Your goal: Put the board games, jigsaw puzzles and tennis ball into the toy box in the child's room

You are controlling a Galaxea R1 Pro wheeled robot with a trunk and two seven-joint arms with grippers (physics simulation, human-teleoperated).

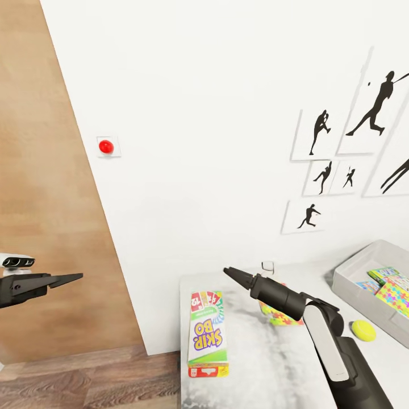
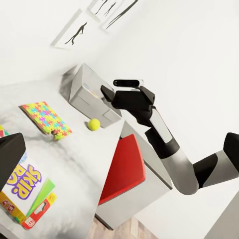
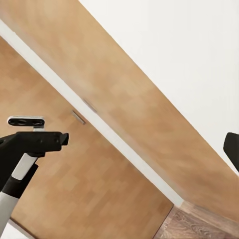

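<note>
1. the skip bo board game (image 1: 207,335) is a flat rectangular box, white and green on its face with purple lettering, a fan of red and green cards printed at one end and a yellow-red edge at the other; it lies flat near the end of the light grey table (image 1: 255,369), touched by nothing.
2. a jigsaw puzzle (image 2: 46,117) is a thin square sheet of yellow, green, red and blue pieces lying on the table between the game box and the toy box (in the head view the right arm covers most of it).
3. the tennis ball (image 1: 363,330) is small and yellow-green, resting on the table just beside the toy box.
4. the toy box (image 1: 363,267) is a shallow light grey bin with sloping sides; inside it lie multicoloured flat items (image 1: 392,289), probably another jigsaw and a printed box, though the frame edge cuts them off.
5. the right gripper (image 1: 236,276) hangs above the table holding nothing, its fingers spread wide open.
6. the left gripper (image 1: 68,279) is held off the table's end in front of a wooden door (image 1: 51,199), empty, its fingers wide apart.
7. baseball-player silhouettes (image 1: 341,165) hang on the white wall.
</note>
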